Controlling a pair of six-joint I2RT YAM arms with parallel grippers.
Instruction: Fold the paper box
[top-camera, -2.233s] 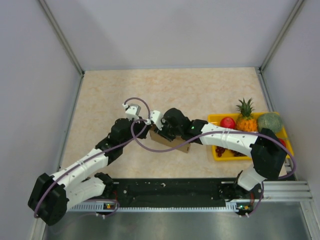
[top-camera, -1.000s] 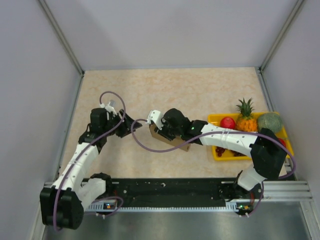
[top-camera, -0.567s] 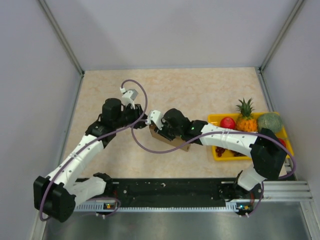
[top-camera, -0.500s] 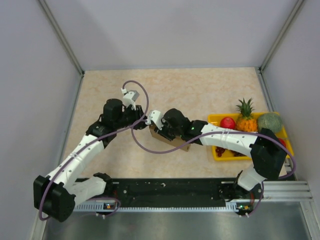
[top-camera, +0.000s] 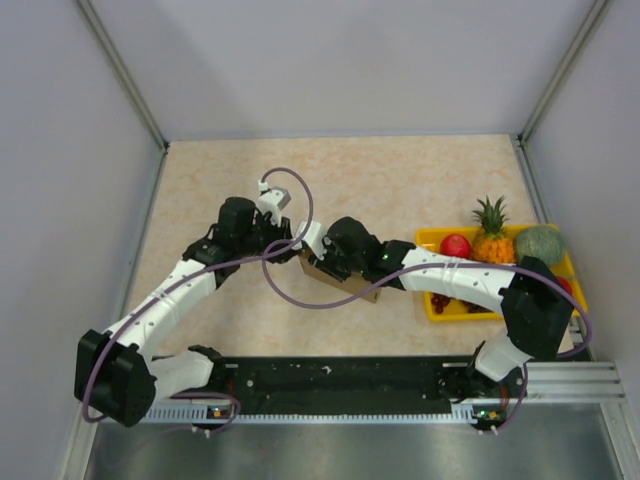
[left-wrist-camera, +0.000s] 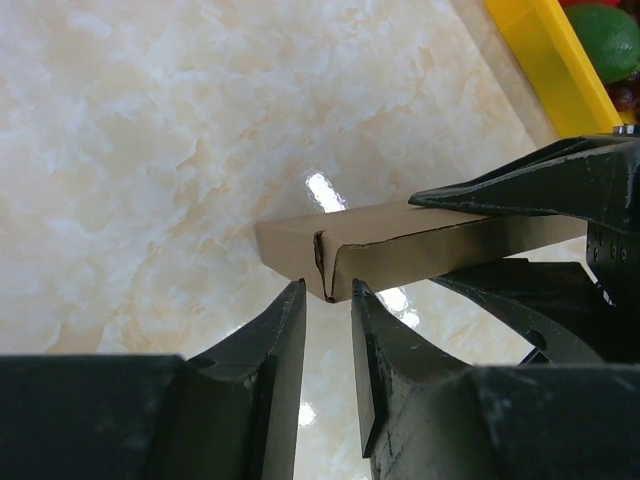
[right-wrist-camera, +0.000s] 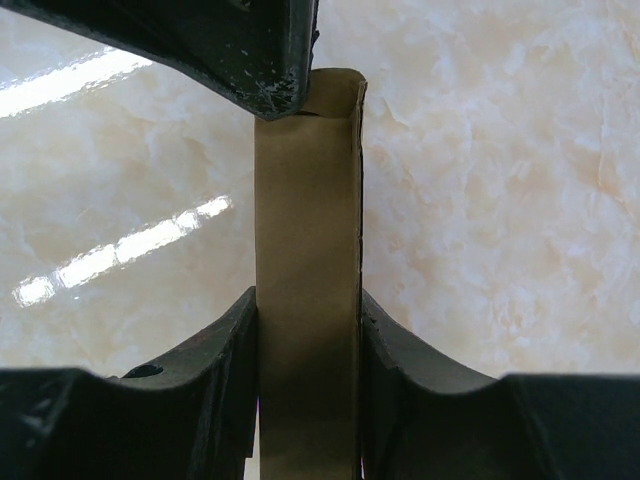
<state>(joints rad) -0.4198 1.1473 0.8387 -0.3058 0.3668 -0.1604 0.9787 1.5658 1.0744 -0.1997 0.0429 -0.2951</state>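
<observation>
The left arm (top-camera: 165, 310) rises from its base at the near left and stretches diagonally toward the middle of the table (top-camera: 400, 170), wrist bent so that the fingers point at the left end of the paper box (left-wrist-camera: 400, 245). The left gripper (left-wrist-camera: 328, 320) is set narrow, with only a thin slot between the fingers. The box's corner, where a folded edge shows a short seam, sits right at the mouth of that slot. It looks lined up to pinch or press that edge down, but I cannot tell whether it is touching the cardboard yet.

The box lies mid-table, already a slim, flattened brown sleeve, with its long side running from left to near right.

The right gripper (right-wrist-camera: 307, 335) clamps the box across its narrow width, one finger flat on each side. That hold most likely serves to steady the box and keep the sleeve from springing open while the other arm works on the free end.

The right arm (top-camera: 460, 280) starts at the near right, folds sharply at the elbow and sweeps its forearm leftward, low over the yellow tray (top-camera: 440, 233) of fruit.
</observation>
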